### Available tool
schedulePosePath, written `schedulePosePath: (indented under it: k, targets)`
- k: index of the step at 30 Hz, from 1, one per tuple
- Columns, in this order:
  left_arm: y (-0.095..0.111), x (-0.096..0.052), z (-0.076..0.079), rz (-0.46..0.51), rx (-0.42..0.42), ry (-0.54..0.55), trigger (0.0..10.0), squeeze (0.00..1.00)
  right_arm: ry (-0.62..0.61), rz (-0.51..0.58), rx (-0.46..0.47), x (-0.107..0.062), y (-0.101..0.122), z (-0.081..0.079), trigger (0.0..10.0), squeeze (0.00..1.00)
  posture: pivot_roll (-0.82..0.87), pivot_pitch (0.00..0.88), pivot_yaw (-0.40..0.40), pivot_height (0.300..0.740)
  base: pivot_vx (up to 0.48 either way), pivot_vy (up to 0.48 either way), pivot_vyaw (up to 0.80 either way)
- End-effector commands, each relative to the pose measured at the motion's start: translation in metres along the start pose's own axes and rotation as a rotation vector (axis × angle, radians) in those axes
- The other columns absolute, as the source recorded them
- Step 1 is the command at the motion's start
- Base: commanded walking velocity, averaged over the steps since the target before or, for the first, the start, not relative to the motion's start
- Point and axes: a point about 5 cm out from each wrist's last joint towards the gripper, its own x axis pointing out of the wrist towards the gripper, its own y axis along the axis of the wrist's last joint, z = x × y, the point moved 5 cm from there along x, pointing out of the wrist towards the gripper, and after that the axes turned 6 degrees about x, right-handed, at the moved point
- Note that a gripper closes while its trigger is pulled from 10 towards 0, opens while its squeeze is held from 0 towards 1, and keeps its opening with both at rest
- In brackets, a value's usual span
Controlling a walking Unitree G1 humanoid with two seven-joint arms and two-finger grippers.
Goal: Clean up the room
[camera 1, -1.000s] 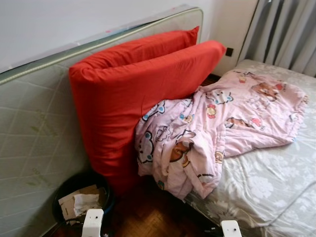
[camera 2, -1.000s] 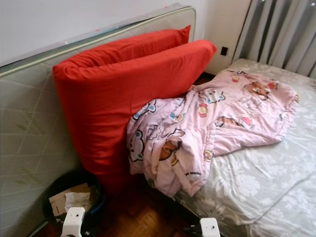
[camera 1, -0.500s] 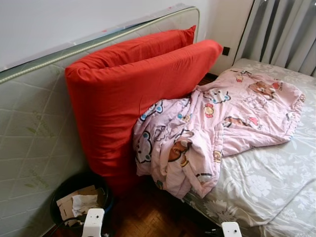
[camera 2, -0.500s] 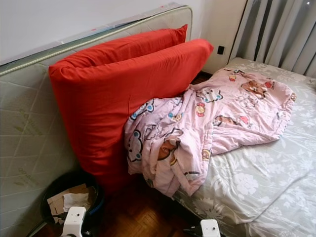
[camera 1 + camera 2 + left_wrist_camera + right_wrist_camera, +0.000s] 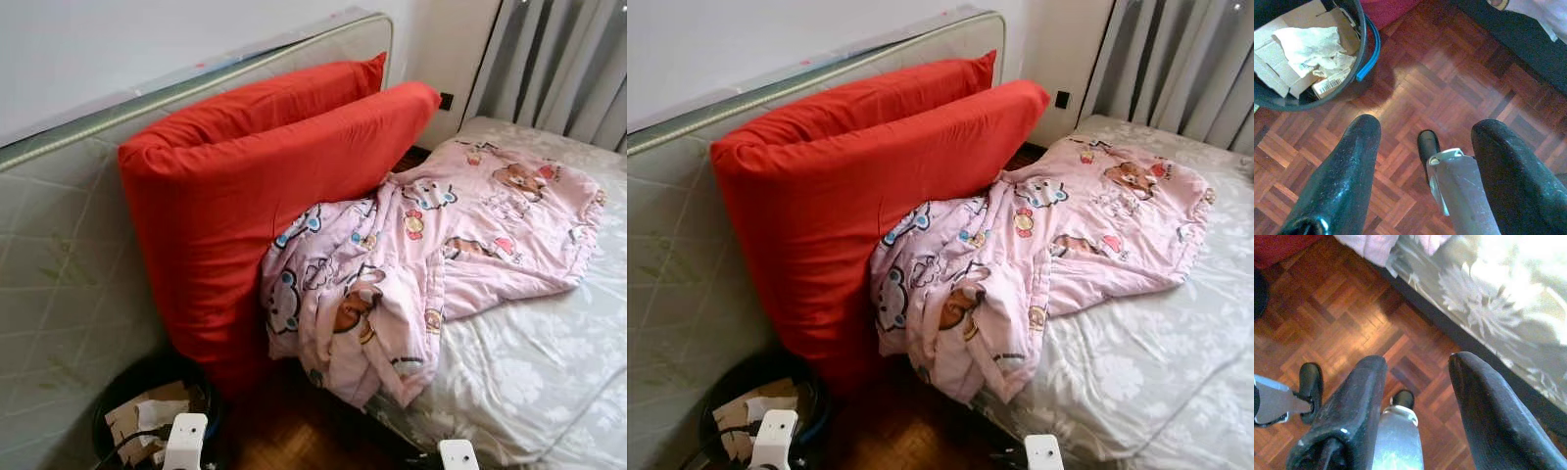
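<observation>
1. A grey mattress (image 5: 59,294) stands on its edge against the wall, far to the left.
2. A black bin (image 5: 1359,58) sits on the wood floor (image 5: 1449,93), just ahead of the left pincer (image 5: 1420,161). It holds cardboard (image 5: 1283,54) and crumpled paper (image 5: 1312,41).
3. The left pincer hangs low over the floor with its two black fingers apart and nothing between them.
4. A folded red cushion leans on the mattress, above and beyond both pincers.
5. A pink cartoon blanket (image 5: 411,255) lies bunched on the bed (image 5: 549,372), with one end hanging off the edge.
6. The right pincer (image 5: 1418,396) hangs over the floor beside the bed's edge, fingers apart and holding nothing.
7. Grey curtains (image 5: 558,64) hang far to the right.
</observation>
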Motion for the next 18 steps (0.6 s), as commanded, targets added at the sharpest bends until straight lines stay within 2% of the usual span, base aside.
schedulePosePath:
  k: [1,15,18]
  targets:
    - [-0.0024,-0.0005,-0.0007,-0.005,-0.001,0.0,10.0,0.0,0.001,0.014,0.016,-0.0001,0.0015,-0.0003,10.0,0.0,-0.04,0.012,0.006,0.725,0.289,0.0,0.0]
    - [-0.0025,-0.0008,-0.0013,-0.003,0.004,-0.001,10.0,0.0,0.023,0.045,0.026,-0.0003,0.0054,-0.0033,10.0,0.0,-0.04,0.01,0.007,0.725,0.287,0.0,0.0]
    - [-0.0018,-0.0009,-0.0011,0.006,0.001,-0.002,10.0,0.0,0.028,0.048,0.027,-0.0005,0.0054,-0.0038,10.0,0.0,-0.05,0.007,0.009,0.725,0.0,0.0,0.0]
